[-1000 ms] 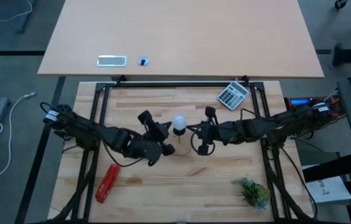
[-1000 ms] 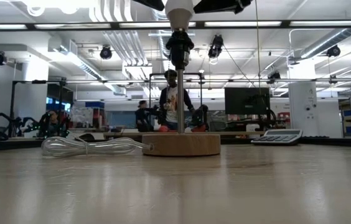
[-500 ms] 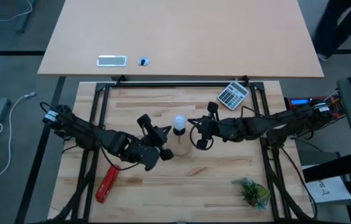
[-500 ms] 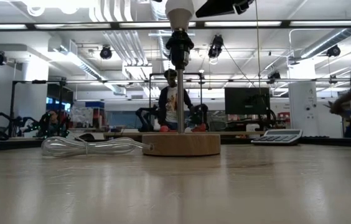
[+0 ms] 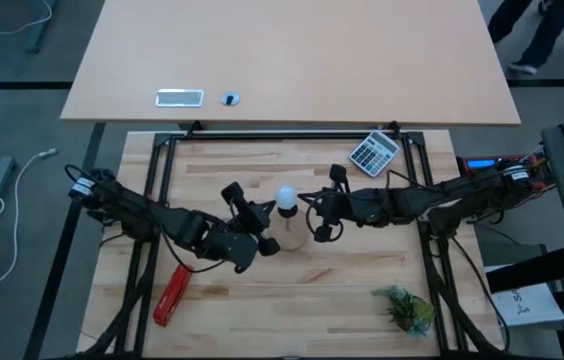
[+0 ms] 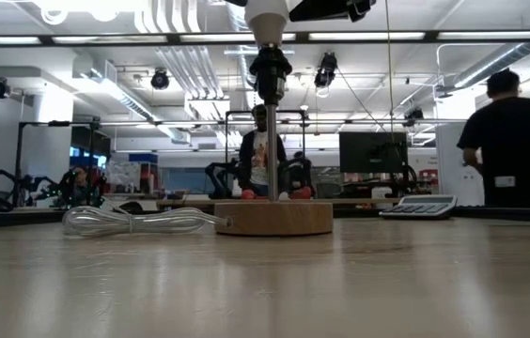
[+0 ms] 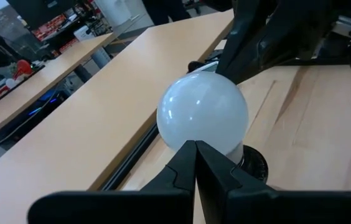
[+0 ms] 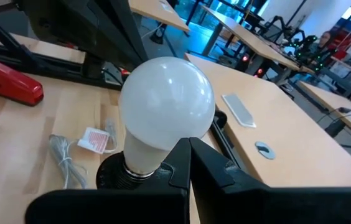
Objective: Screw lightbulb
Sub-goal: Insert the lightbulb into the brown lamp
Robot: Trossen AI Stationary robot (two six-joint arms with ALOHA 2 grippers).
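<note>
Bulb position: the small white rounded lightbulb [image 5: 287, 197] sat upright in the black socket [image 6: 271, 68] at the top of a thin metal stem [image 6: 272, 160], near the table centre in the high view.
Bulb axis: vertical, glass dome up and screw end down in the socket; how deep the thread was seated could not be told.
Lamp base: the round tan wooden disc [image 6: 273, 218] rested flat on the pale wooden tabletop [image 5: 262, 300] and carried the stem.
Left gripper: the left gripper [image 5: 262, 226] was clenched on nothing, fingertips together, at about 8 o'clock of the bulb and just beside it.
Right gripper: the right gripper [image 5: 314, 212] was likewise clenched and empty, at about 4 o'clock of the bulb, a little nearer than the left.
Key relation: both tools flanked the bulb at dome height; judged from this, either would have to part its fingers before gripping the dome for a turn about the vertical axis.
Obstructions: each arm lay in the other's approach line across the bulb; the clear coiled plastic cable [image 6: 138, 221] lay beside the disc.
Other items: a red stapler [image 5: 172, 294] at 7 o'clock, a grey calculator [image 5: 374, 152] at 2 o'clock, a small green plant sprig [image 5: 405, 308] at 4 o'clock, all well apart from the lamp.
Background: a person in dark clothing [image 6: 514, 141] stood beyond the table.
</note>
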